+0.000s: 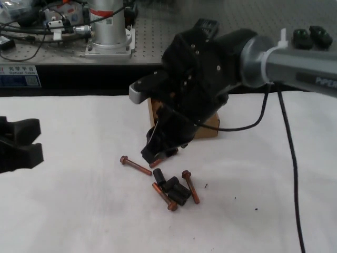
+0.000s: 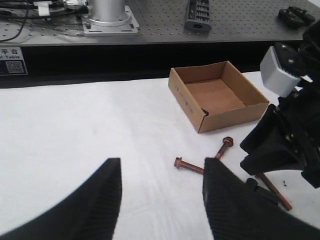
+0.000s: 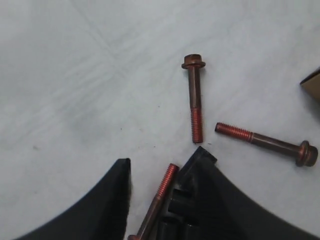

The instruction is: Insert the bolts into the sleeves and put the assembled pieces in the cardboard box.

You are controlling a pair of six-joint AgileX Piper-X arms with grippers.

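Left gripper (image 2: 162, 165), cut off at the left edge, gaped wide, empty; we saw the right gripper (image 3: 162, 161) spread over bolts (image 1: 136, 165) beside sleeves (image 1: 176, 192), half hiding the box (image 1: 209, 126).

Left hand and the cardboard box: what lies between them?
One bolt and a second bolt, lying on the white cloth, seen in the left wrist view.

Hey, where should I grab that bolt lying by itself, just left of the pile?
Probably take the bolt mid-shank, from straight above, fingers set across its length. It lies flat on the white cloth with free space on both sides.
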